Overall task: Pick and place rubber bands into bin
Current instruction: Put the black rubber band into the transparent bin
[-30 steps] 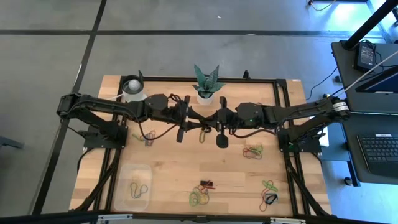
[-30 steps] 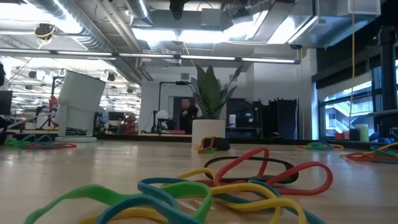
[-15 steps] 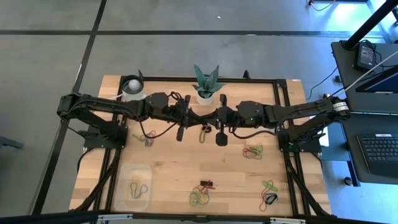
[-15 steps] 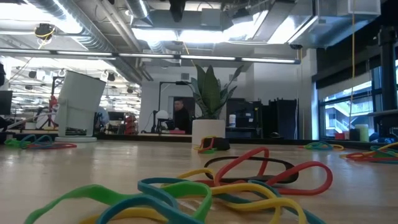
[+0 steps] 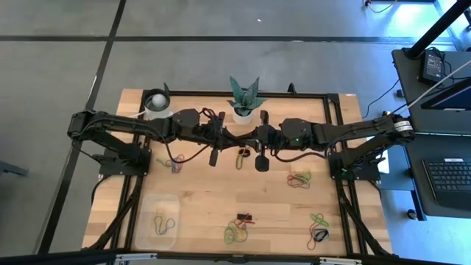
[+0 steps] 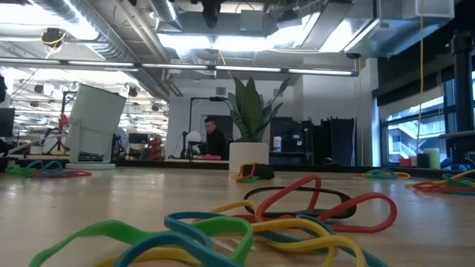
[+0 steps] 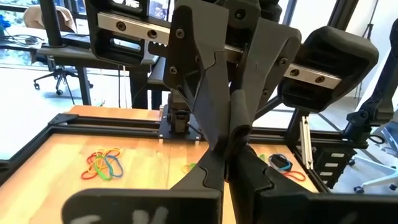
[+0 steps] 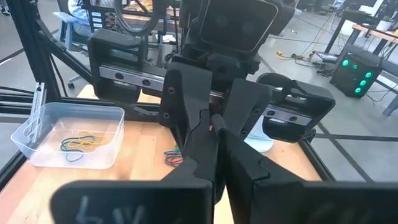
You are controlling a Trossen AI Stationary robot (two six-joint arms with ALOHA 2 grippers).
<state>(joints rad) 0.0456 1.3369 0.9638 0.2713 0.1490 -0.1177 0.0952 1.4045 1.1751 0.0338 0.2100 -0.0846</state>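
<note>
Arms meet at the middle of the wooden surface (image 5: pixel 199 191), toward its far edge, just in front of the potted plant (image 5: pixel 243 98). The left end effector (image 5: pixel 215 151) and the right end effector (image 5: pixel 260 158) point toward each other, tips close together over a small cluster of bands (image 5: pixel 241 157).

Left end effector: fingers (image 7: pixel 214 124) are pressed together, with nothing visible between them. Right end effector: fingers (image 8: pixel 193 124) stand together or nearly so; whether a narrow gap remains cannot be told, and no held item is visible.

Bin (image 5: pixel 159 221): sits at the near left corner of the surface, well apart from both end effectors. It contains a few bands, seen in yellow, green and blue in the right wrist view.

Rubber bands (image 5: pixel 235 234): loose clusters lie around the surface. One group lies at the near edge beside a small dark block (image 5: pixel 243 218); another group (image 5: pixel 319 221) lies at the near right; another (image 5: pixel 299 178) lies right of center; another (image 5: pixel 174 161) lies under the left arm.

White cup (image 5: pixel 156 104): stands at the far left corner.

Low view: a tangle of green, yellow and red bands (image 6: pixel 245 222) lies close to the camera.
</note>
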